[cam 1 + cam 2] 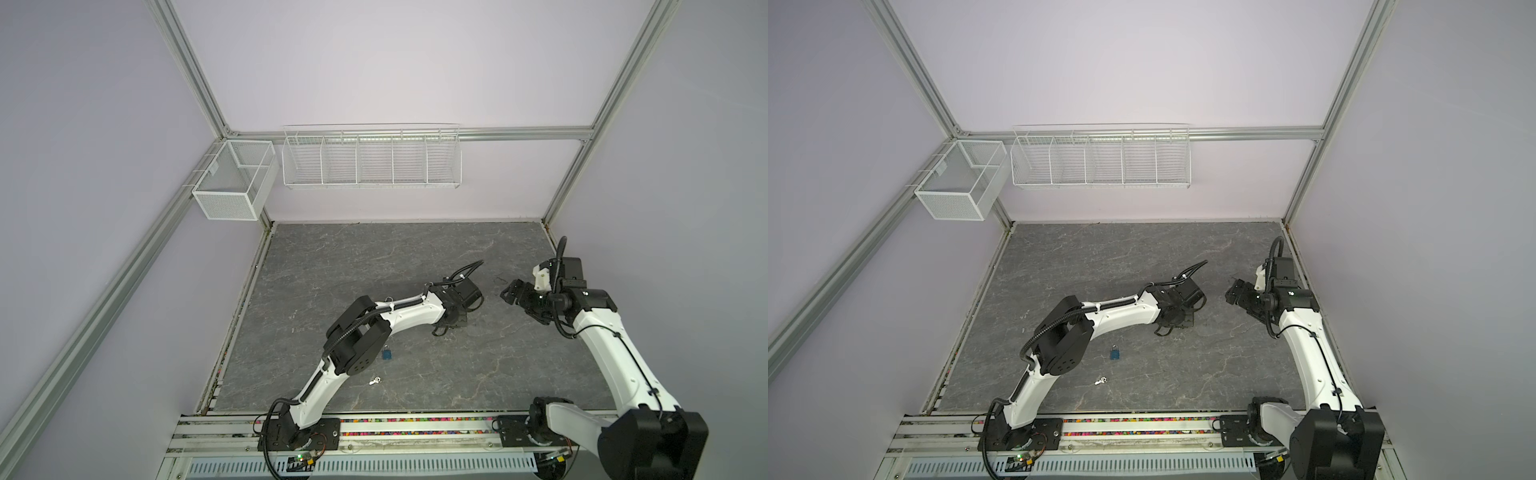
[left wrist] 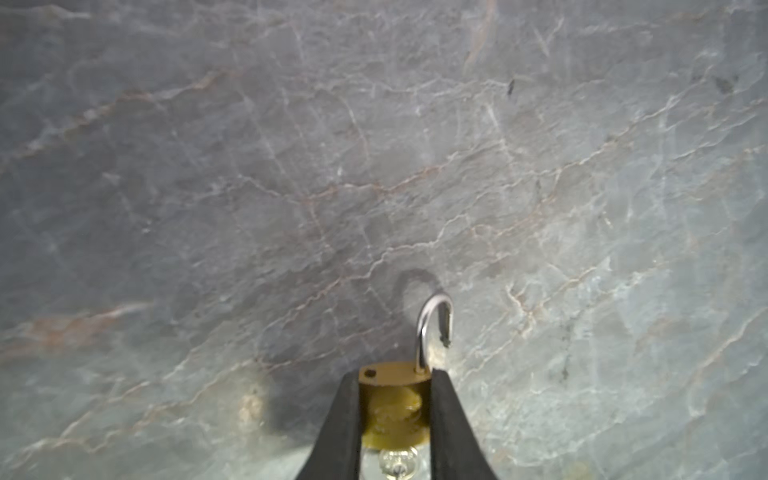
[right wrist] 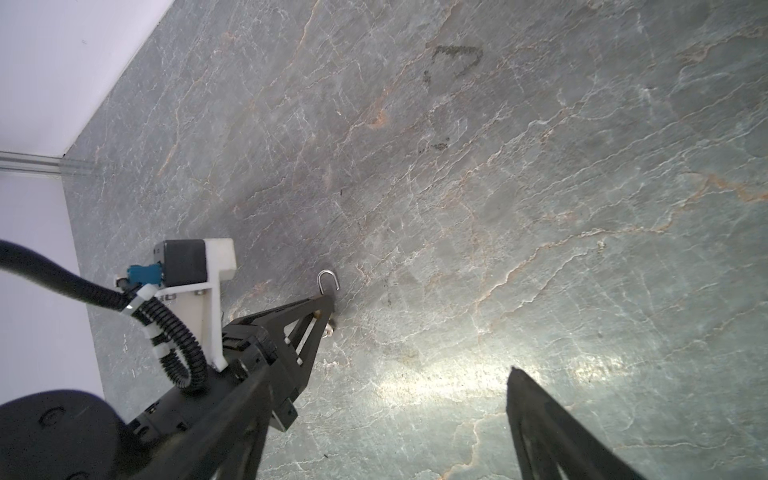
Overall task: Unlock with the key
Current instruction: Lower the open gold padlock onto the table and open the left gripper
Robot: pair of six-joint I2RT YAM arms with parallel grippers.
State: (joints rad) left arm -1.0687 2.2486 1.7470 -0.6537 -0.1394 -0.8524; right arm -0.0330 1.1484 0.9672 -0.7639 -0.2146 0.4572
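My left gripper (image 2: 395,372) is shut on a small brass padlock (image 2: 395,407), one finger on each side of its body. The lock's silver shackle (image 2: 432,324) stands swung open, its free end out of the body. A silver key (image 2: 397,463) sticks out of the lock's other end, between the fingers. In both top views this gripper (image 1: 441,330) (image 1: 1165,330) points down at mid-table, and the lock is hidden there. The right wrist view shows the shackle (image 3: 328,280) just above the table. My right gripper (image 1: 509,293) (image 3: 386,415) hovers open and empty to the right of it.
A blue padlock (image 1: 387,354) (image 1: 1116,353) and a loose silver key (image 1: 375,380) (image 1: 1101,380) lie on the grey stone table (image 1: 415,257) beside the left arm's elbow. White wire baskets (image 1: 370,158) hang on the back wall.
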